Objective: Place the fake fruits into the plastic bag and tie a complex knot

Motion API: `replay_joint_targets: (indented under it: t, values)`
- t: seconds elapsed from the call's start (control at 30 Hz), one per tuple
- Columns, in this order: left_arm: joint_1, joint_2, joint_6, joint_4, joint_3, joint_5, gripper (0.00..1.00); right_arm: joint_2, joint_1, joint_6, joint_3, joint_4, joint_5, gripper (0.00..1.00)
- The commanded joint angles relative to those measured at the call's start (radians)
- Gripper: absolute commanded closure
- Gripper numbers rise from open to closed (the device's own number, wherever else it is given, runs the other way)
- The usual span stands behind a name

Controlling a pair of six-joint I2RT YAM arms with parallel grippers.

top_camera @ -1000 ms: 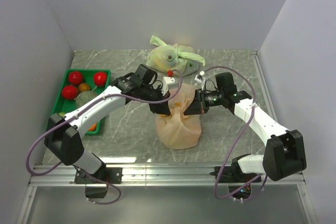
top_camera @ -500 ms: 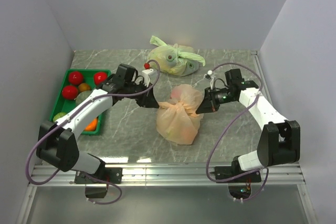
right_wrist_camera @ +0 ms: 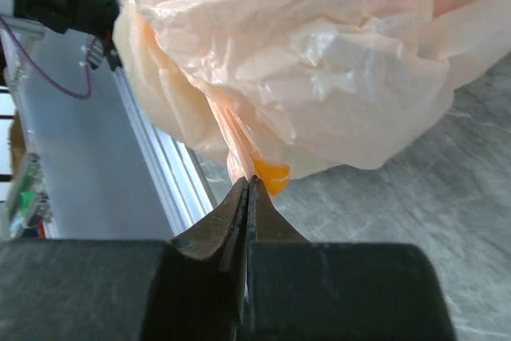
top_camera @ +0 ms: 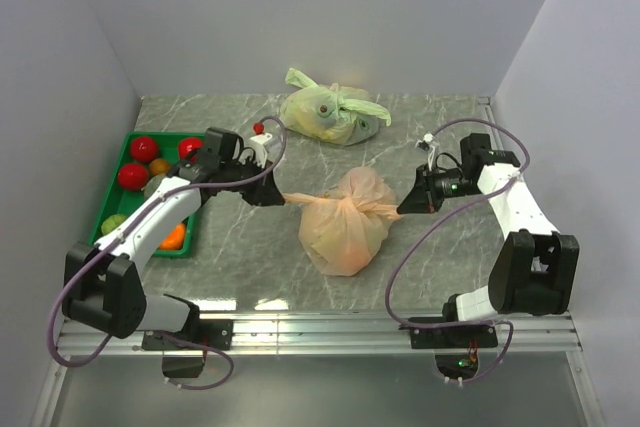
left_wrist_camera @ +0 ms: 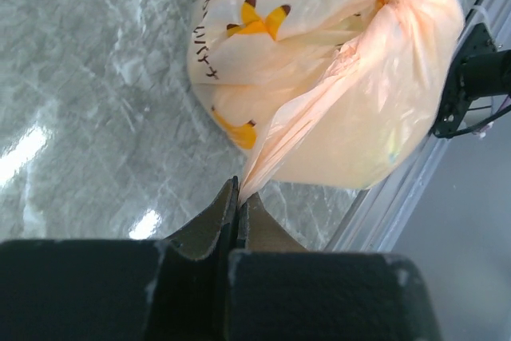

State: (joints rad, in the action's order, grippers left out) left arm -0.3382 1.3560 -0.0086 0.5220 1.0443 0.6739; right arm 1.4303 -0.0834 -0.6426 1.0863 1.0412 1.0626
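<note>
moved: arms have spread apart, pulling the plastic bag [top_camera: 345, 239] tails taut
left fingers [left_wrist_camera: 230, 212]: pinched shut on one tail
right fingers [right_wrist_camera: 242, 201]: pinched shut on the other
step: cinching knot [top_camera: 352, 204]
next: probably a second tie

Peach-orange plastic bag [top_camera: 345, 232] on a grey marbled table [top_camera: 250, 237]
The bag is translucent, printed with yellow banana prints [left_wrist_camera: 257, 18] tipped brown; at left, a green tray [top_camera: 168, 135] holds red and orange fake fruits [top_camera: 143, 147].

No legible txt: small dark lettering [left_wrist_camera: 206, 49] on plastic bag [left_wrist_camera: 335, 93], by banana print [left_wrist_camera: 259, 18], too blurry.
</note>
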Motion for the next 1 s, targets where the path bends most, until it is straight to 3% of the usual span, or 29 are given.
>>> replay_joint_targets:
  t: [0.0,0.37,0.6,0.67,0.7,0.73,0.8,0.83,0.93,0.97]
  values:
    - [0.105,-0.058,0.074,0.088,-0.038,-0.255,1.0,-0.01,-0.087,-0.13,-0.026,0.033,-0.255,1.0]
    - [0.172,-0.04,0.174,0.092,-0.092,-0.303,1.0,0.012,-0.138,-0.167,-0.143,-0.116,-0.391,1.0]
    - [0.102,-0.055,0.347,0.121,-0.038,-0.014,0.98,0.039,-0.083,-0.206,-0.063,0.035,-0.26,1.0]
    - [0.052,-0.058,0.383,0.124,0.0,0.007,0.73,0.05,-0.055,-0.204,-0.031,0.089,-0.244,0.8]
    - [0.036,-0.061,0.389,0.125,0.014,0.003,0.64,0.039,-0.044,-0.183,-0.013,0.091,-0.231,0.57]
    - [0.022,-0.063,0.394,0.127,0.025,-0.003,0.46,0.029,-0.041,-0.161,-0.008,0.08,-0.237,0.45]
    - [0.001,-0.067,0.426,0.142,0.059,-0.016,0.33,-0.016,-0.027,-0.115,-0.002,0.031,-0.275,0.24]
    - [-0.001,-0.069,0.436,0.15,0.069,-0.02,0.25,-0.028,-0.018,-0.106,0.001,0.022,-0.292,0.23]
    - [-0.001,-0.075,0.516,0.2,0.103,-0.016,0.15,-0.073,0.026,-0.074,0.0,-0.03,-0.378,0.21]
    - [-0.001,-0.077,0.565,0.22,0.111,-0.019,0.01,-0.083,0.04,-0.074,-0.005,-0.05,-0.4,0.22]
